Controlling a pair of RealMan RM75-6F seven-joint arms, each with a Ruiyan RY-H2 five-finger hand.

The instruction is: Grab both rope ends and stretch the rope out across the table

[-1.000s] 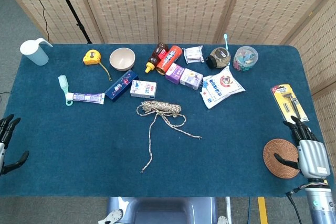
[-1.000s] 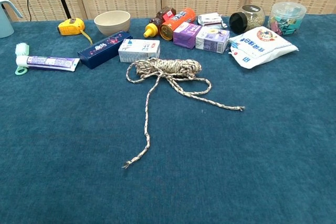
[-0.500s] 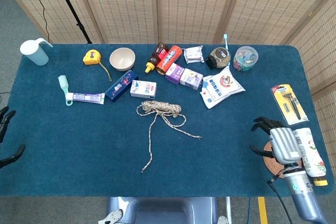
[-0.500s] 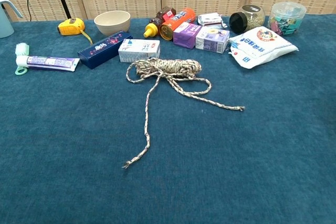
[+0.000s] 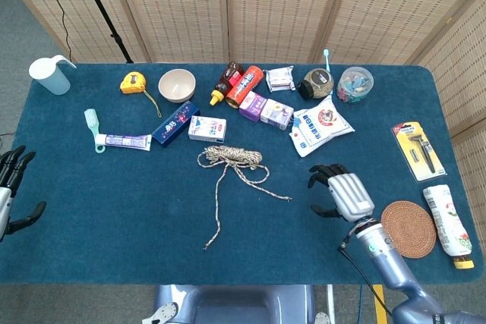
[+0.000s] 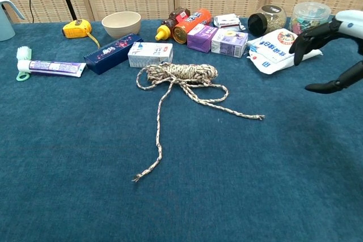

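Note:
A speckled rope [image 5: 231, 158] [image 6: 180, 74] lies coiled mid-table, with one end [image 5: 287, 199] [image 6: 260, 117] trailing right and the other end [image 5: 206, 246] [image 6: 137, 177] trailing toward the front edge. My right hand [image 5: 343, 192] [image 6: 332, 49] hovers open to the right of the rope's right end, fingers spread and holding nothing. My left hand [image 5: 11, 191] is at the table's left edge, open and empty, far from the rope; the chest view does not show it.
Behind the rope stand a white box [image 5: 207, 128], blue box [image 5: 175, 123], toothpaste [image 5: 121, 141], bowl [image 5: 176, 85], bottles [image 5: 243, 84], small boxes [image 5: 266, 109] and a snack bag [image 5: 320, 126]. At right lie a woven coaster [image 5: 408, 228], razor pack [image 5: 415, 148] and tube [image 5: 446, 216].
My right hand has swept left from the coaster at the table's right edge toward the rope's right end and entered the chest view. My left hand has shifted slightly at the left edge.

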